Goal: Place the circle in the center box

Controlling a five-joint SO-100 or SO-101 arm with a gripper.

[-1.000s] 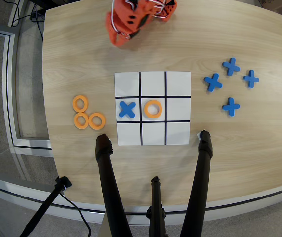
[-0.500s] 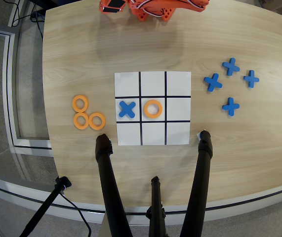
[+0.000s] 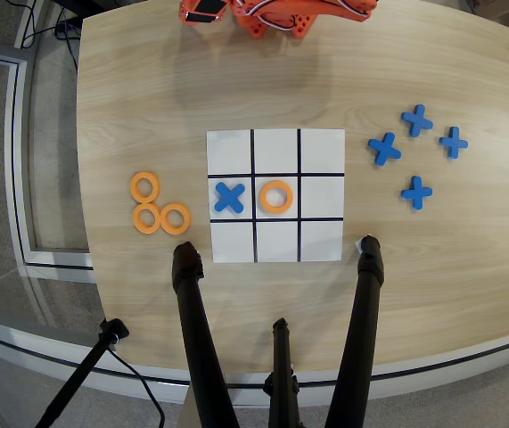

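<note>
Since the circle point(image 3: 275, 196) already lies flat inside the center box point(image 3: 276, 178), clear of its black lines, I judge the placement done. My arm point(image 3: 272, 13) sits folded at the table's far edge; jaws out of view, can't tell their state. Three spare rings point(image 3: 159, 205) wait left of the grid.

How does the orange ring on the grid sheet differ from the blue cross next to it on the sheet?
The orange ring is round with an open hole showing white paper; the blue cross is a solid X shape. The ring lies in the center box; the cross lies in the middle-row square to its left in the overhead view. The ring looks centred in its square, while the cross's arms nearly reach its square's lines. Both lie flat, each inside one cell.
</note>
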